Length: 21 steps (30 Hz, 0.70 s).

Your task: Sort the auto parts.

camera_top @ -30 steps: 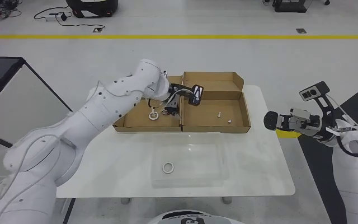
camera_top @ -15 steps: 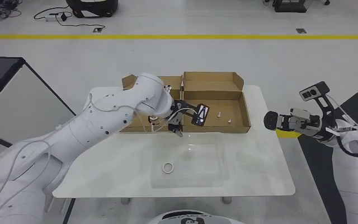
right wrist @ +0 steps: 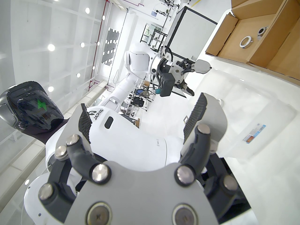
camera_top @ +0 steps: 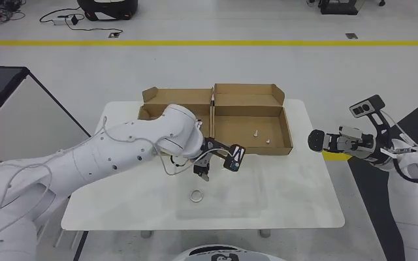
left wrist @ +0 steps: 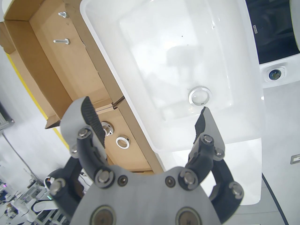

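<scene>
Hovering spread wide with nothing in it, the left tool (left wrist: 145, 108) hangs over the clear tray (left wrist: 164, 36) near the front edge of the surface (camera_top: 307, 196), where a metal ring (left wrist: 191, 97) lies flat. That ring looks stiff, light and slick; I'd pinch it across its outer rim. The right tool (right wrist: 143, 104), also spread, sits beyond the right edge.

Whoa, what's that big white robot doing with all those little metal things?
It's sorting metal parts. Its left gripper hangs open and empty over the clear bin, close to the metal ring lying inside. One cardboard box holds two bolts, the other box a second ring. The right gripper is open, off to the side.
</scene>
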Each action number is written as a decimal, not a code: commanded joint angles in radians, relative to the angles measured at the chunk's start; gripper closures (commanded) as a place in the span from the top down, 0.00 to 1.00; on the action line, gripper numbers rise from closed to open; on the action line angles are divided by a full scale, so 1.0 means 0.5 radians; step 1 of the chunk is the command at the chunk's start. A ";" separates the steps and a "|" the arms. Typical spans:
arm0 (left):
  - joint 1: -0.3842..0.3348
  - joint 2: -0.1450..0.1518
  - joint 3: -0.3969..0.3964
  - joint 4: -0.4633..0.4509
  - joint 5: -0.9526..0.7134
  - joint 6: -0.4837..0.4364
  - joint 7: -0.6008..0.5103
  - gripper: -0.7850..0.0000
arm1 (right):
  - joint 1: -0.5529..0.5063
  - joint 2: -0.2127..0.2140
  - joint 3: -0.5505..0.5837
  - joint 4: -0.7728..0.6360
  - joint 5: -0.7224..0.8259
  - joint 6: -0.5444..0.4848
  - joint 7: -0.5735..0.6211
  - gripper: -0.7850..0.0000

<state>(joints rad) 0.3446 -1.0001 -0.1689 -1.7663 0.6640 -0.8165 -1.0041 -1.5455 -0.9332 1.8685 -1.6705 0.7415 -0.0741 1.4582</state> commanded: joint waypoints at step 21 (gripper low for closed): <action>0.275 0.030 -0.002 -0.008 0.227 -0.049 0.049 1.00 | 0.000 0.000 0.000 0.000 0.000 0.000 0.000 1.00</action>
<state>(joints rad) 0.4774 -0.9832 -0.1700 -1.7775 0.7733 -0.8386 -0.9821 -1.5455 -0.9332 1.8685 -1.6705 0.7415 -0.0741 1.4582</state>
